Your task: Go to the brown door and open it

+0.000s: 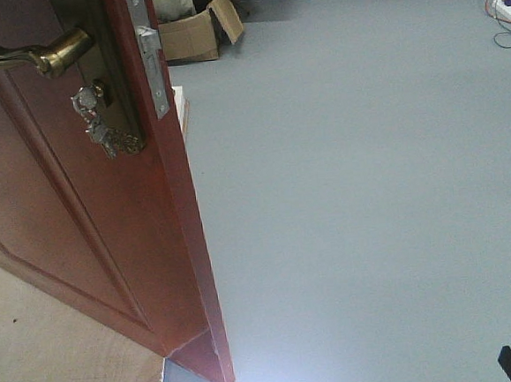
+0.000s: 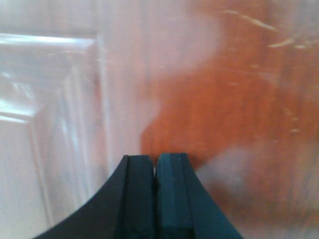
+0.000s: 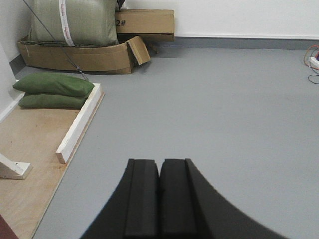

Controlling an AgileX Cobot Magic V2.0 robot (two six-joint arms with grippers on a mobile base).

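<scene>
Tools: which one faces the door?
The left tool: its wrist view shows only the brown door, close up. The right tool points across grey floor instead.

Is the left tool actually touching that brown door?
Cannot tell. The left wrist view shows the shut left tool in front of the blurred brown door, but neither contact nor gap shows; the front view misses the tool.

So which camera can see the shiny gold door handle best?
The front-facing view: the brass handle shows clearly on the brown door, top left. The left wrist view shows only blurry door wood up close; the right wrist view shows no handle.
</scene>
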